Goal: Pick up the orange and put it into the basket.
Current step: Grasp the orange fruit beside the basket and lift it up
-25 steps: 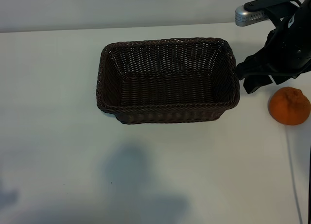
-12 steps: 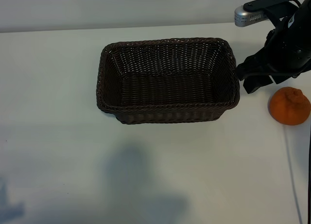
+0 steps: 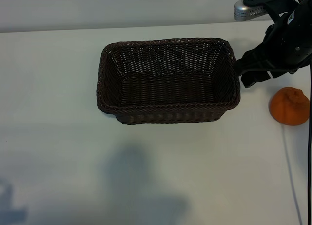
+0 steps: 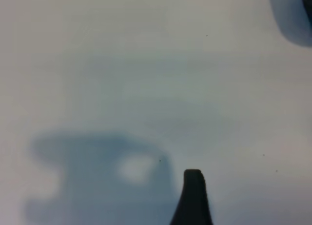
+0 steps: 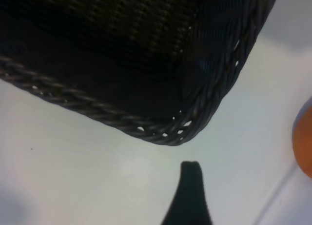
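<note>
Even, bright overhead light washes the white counter (image 3: 58,64). Soft grey shadows lie on it in front of the basket (image 3: 168,81), whose weave stays dark. Both wrist views are blurred; the left wrist view shows a smeared blue-grey shadow.

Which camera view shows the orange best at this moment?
The exterior view: the whole orange sits in plain sight on the table, right of the basket. The right wrist view catches only a sliver of it at the frame edge; the left wrist view shows none.
</note>
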You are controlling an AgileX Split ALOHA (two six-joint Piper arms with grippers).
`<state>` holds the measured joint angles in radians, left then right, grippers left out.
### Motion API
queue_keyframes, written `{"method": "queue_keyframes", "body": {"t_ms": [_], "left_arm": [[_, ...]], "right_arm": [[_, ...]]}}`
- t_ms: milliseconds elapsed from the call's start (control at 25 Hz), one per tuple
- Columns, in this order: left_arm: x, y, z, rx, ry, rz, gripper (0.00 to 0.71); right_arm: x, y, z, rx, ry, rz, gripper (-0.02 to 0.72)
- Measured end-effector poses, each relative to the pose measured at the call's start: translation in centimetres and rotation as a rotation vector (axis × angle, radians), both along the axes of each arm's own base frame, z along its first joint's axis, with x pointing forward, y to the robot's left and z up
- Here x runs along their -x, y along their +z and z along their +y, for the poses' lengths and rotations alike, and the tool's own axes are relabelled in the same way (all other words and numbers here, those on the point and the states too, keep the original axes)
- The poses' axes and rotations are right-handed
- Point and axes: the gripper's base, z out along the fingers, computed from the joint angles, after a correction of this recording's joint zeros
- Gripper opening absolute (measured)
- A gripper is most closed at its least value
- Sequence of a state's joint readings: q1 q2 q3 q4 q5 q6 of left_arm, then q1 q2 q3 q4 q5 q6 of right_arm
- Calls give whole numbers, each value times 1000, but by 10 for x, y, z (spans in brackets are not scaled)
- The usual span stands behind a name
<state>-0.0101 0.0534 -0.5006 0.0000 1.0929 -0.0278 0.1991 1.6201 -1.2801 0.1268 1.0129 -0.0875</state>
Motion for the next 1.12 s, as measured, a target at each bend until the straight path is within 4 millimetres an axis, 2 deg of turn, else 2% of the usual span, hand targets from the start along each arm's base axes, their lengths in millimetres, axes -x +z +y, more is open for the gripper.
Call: {"method": "queue_keyframes", "body": {"t_ms": [160, 360, 760, 1120], "left_arm": [[6, 0, 0, -3, -4, -46, 591], [9, 0, 0, -10, -14, -64, 591], [9, 0, -1, -17, -81, -68, 591], [9, 0, -1, -19, -86, -68, 591]], "right_arm": [[-5, -8, -5, 56, -31, 7, 538], [-21, -35, -16, 155, -125, 41, 537], [-44, -81, -65, 142, -293, 131, 541], [-49, -109, -90, 144, -346, 201, 542]]}}
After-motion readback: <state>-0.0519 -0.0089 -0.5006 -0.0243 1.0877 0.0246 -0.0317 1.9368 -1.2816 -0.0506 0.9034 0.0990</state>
